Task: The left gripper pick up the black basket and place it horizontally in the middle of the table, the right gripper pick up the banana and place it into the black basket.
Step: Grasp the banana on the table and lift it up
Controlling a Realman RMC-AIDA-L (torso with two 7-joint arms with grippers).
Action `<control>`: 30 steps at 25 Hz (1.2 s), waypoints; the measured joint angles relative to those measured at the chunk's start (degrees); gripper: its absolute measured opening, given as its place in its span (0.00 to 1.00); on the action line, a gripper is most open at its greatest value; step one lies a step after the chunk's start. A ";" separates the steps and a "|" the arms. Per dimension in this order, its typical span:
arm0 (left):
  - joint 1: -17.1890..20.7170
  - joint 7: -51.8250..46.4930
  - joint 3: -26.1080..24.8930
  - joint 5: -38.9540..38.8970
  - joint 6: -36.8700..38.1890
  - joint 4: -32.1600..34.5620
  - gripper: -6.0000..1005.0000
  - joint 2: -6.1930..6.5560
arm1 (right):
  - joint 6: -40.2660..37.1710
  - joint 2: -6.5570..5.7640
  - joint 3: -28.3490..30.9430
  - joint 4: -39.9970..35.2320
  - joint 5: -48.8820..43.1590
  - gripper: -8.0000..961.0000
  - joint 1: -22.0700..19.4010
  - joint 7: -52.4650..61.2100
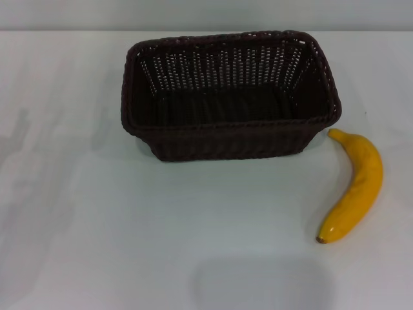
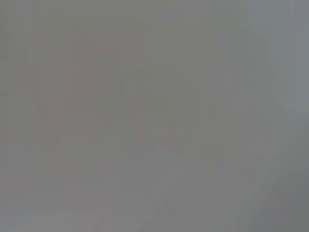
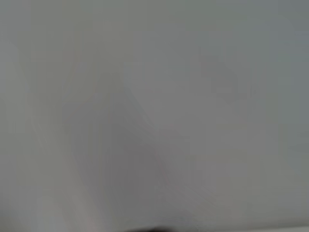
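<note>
The black basket (image 1: 229,97) stands upright on the white table (image 1: 97,226), its long side across the view, at the middle toward the back. It is empty inside. The banana (image 1: 357,184) lies on the table just right of the basket, its upper end close to the basket's front right corner, its dark tip toward the front. Neither the left gripper nor the right gripper shows in the head view. Both wrist views show only a plain grey surface.
The table's far edge runs along the top of the head view behind the basket. Soft shadows lie on the table at the left and at the front centre.
</note>
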 joint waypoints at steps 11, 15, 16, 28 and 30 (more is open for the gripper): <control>-1.01 3.67 -0.19 -0.11 0.37 0.54 0.71 0.59 | 4.32 8.54 -0.22 -43.91 -29.83 0.87 0.04 26.27; -1.01 5.26 -0.49 -1.03 0.97 0.56 0.71 0.64 | 4.05 9.47 -6.05 -53.46 -35.98 0.87 0.42 36.69; -1.06 5.46 -0.49 -1.17 1.22 0.61 0.71 0.62 | 3.73 9.45 -7.98 -54.75 -37.55 0.87 0.72 38.92; -2.40 5.89 -0.14 -1.13 2.41 2.05 0.71 0.41 | -4.57 9.58 -33.22 -62.43 -68.40 0.86 7.03 69.72; -2.50 5.97 -0.27 -1.25 2.49 2.06 0.71 0.43 | -4.56 9.63 -37.48 -62.13 -72.35 0.86 8.57 73.55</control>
